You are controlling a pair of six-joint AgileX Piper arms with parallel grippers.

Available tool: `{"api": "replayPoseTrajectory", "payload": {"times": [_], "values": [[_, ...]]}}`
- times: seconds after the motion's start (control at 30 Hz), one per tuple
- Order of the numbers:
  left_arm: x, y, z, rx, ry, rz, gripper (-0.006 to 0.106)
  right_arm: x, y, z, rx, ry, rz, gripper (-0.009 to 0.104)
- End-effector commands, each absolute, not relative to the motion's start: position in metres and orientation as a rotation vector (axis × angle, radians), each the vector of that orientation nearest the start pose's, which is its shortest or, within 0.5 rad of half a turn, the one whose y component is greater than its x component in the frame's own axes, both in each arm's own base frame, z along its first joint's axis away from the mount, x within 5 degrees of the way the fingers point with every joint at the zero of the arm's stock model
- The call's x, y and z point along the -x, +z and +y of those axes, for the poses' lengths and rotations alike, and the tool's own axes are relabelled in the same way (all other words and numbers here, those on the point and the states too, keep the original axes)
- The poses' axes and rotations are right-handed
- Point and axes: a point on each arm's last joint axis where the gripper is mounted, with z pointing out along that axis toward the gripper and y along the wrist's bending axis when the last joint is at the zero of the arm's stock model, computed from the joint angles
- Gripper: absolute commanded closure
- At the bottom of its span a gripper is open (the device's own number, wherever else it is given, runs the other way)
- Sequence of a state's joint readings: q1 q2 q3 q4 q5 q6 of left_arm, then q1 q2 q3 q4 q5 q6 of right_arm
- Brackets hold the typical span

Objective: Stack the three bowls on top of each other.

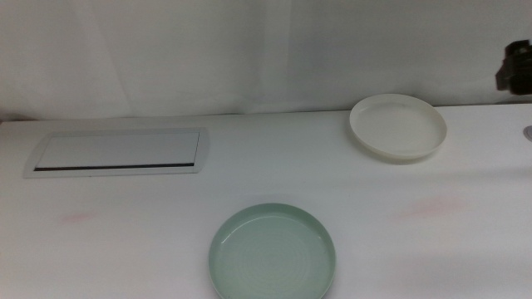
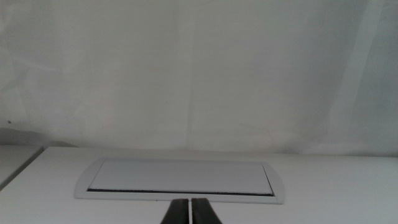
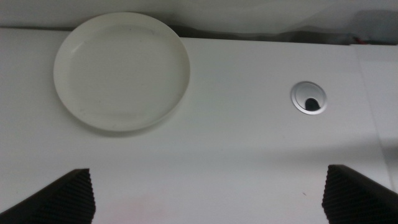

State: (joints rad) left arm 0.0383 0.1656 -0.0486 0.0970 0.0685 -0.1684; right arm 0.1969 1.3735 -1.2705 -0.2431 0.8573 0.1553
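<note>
Two bowls visible: cream-white bowl (image 3: 122,71) lies ahead of the wide-open, empty right end effector (image 3: 208,193), nearer it than the mint green bowl (image 1: 273,252); left end effector (image 2: 189,211) clenched, waiting.

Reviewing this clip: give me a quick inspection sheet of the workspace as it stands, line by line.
Surface: white table, faint pinkish smudges, otherwise bare.
Job's things: mint green bowl at the near edge, centre; cream-white bowl far right, apart from it. Both empty, nothing stacked. No grey bowl in any view.
Clutter: flat white panel with a dark slot, far left; round grommet hole beside the cream-white bowl.
Grippers: left gripper shut, empty, near the panel; right gripper wide open, empty, short of the cream-white bowl. Only part of the right one shows in the middle view.
Cables: nothing seen.
Surroundings: white curtain behind the table.
</note>
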Motion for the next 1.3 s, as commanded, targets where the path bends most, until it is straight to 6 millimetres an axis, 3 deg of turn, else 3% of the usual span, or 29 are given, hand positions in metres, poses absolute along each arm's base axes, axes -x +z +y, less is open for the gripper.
{"api": "replayPoseTrajectory", "payload": {"times": [0.0,0.37,0.43,0.63,1.0,1.27], "values": [[-0.069,0.213,0.003,0.103,-0.024,1.660,0.103,-0.305,0.348,0.038,0.139,-0.115,2.401,-0.008],[-0.069,0.211,0.003,0.105,-0.022,1.677,0.103,-0.381,0.292,0.040,0.167,-0.097,2.467,-0.008],[-0.069,0.211,0.003,0.105,-0.022,1.677,0.103,-0.403,0.277,0.041,0.112,-0.058,2.467,-0.008],[-0.069,0.211,0.003,0.105,-0.022,1.677,0.103,-0.439,0.244,0.037,0.007,0.020,2.523,-0.008],[-0.069,0.211,0.003,0.105,-0.022,1.677,0.103,-0.461,0.190,0.040,-0.004,0.021,2.589,-0.007],[-0.069,0.211,0.003,0.105,-0.022,1.677,0.103,-0.467,0.161,0.040,-0.035,0.028,2.621,0.002]]}}
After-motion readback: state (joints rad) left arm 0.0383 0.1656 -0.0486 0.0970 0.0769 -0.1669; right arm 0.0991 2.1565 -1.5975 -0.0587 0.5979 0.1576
